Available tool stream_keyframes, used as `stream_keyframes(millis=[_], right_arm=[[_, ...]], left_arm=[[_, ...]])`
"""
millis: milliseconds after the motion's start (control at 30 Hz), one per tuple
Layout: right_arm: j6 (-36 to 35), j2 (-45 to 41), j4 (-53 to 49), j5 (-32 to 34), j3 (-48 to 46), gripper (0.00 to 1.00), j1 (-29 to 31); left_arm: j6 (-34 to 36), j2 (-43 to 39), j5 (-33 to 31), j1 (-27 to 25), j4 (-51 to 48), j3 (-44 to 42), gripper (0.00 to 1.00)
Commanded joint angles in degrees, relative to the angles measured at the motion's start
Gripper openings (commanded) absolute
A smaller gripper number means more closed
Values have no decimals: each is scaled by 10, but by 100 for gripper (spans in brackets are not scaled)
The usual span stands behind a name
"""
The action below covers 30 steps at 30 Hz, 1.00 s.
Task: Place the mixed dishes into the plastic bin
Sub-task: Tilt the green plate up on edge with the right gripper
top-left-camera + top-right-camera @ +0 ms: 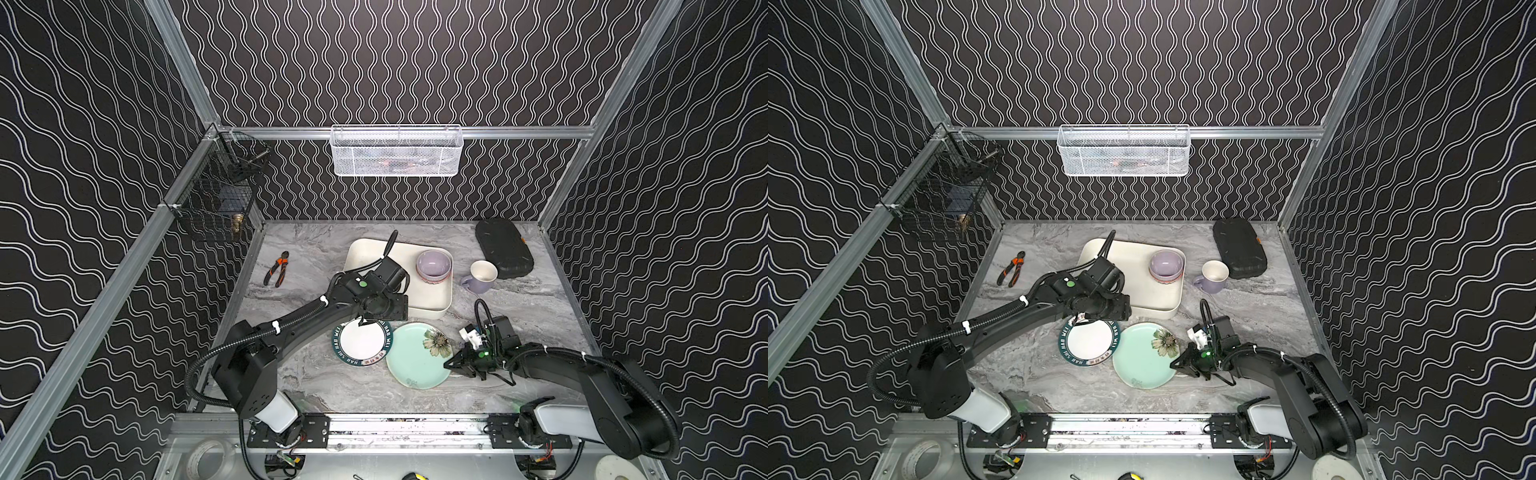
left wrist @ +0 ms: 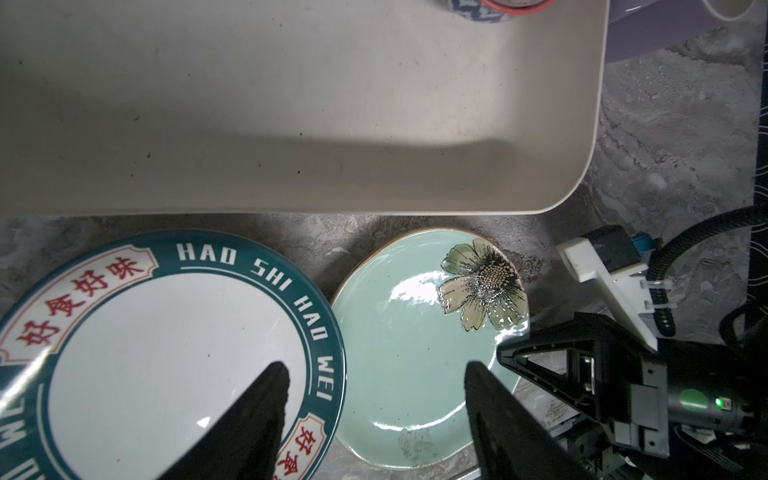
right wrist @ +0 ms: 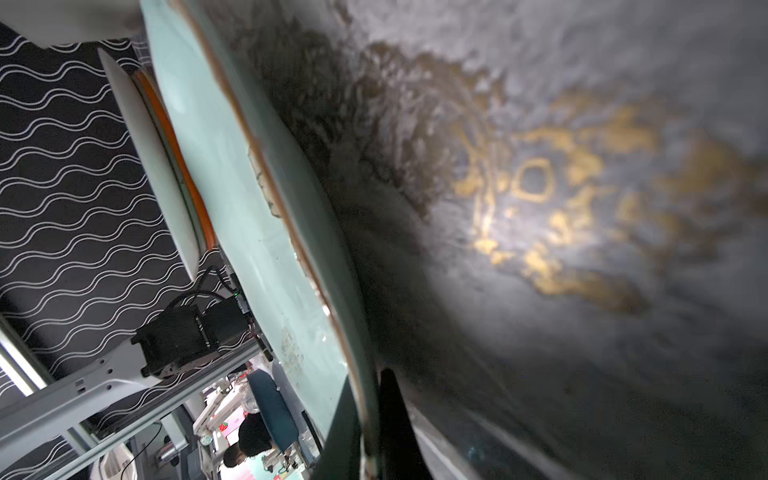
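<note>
The mint plate (image 1: pixel 417 355) (image 2: pixel 407 340) with a painted flower lies on the marble table. My right gripper (image 1: pixel 451 365) (image 3: pixel 368 407) is shut on its right rim. Touching it on the left lies the white plate with the green lettered rim (image 1: pixel 361 343) (image 2: pixel 166 353). My left gripper (image 1: pixel 361 322) (image 2: pixel 374 368) hangs open above the two plates' adjoining edges, holding nothing. Behind them is the plastic bin (image 1: pixel 432 299) (image 2: pixel 291 104), with a lavender bowl (image 1: pixel 433 264) stacked on a patterned bowl in its far right corner. The lavender mug (image 1: pixel 480 276) stands right of the bin.
A black hard case (image 1: pixel 504 248) lies at the back right, orange-handled pliers (image 1: pixel 277 268) at the back left. A white mesh basket (image 1: pixel 397 151) hangs on the back rail and black wire baskets (image 1: pixel 216 208) on the left rail.
</note>
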Motion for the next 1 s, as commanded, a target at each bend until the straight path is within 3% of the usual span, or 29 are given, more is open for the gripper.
stream_keyframes(millis=[0,233,467,967], right_arm=[[6,-32,-143,142,16,0,-2],[-14,-90,-243,152,84,0,-5],[-44,-95,-293,130,128,0,-6],[-71,-130,-357,89,206,0,-20]], left_arm=[[23,2,-4,8,-3,15,71],[46,-2,17,57,8,33,72],[61,-14,49,120,25,28,72],[84,2,54,183,23,64,74]])
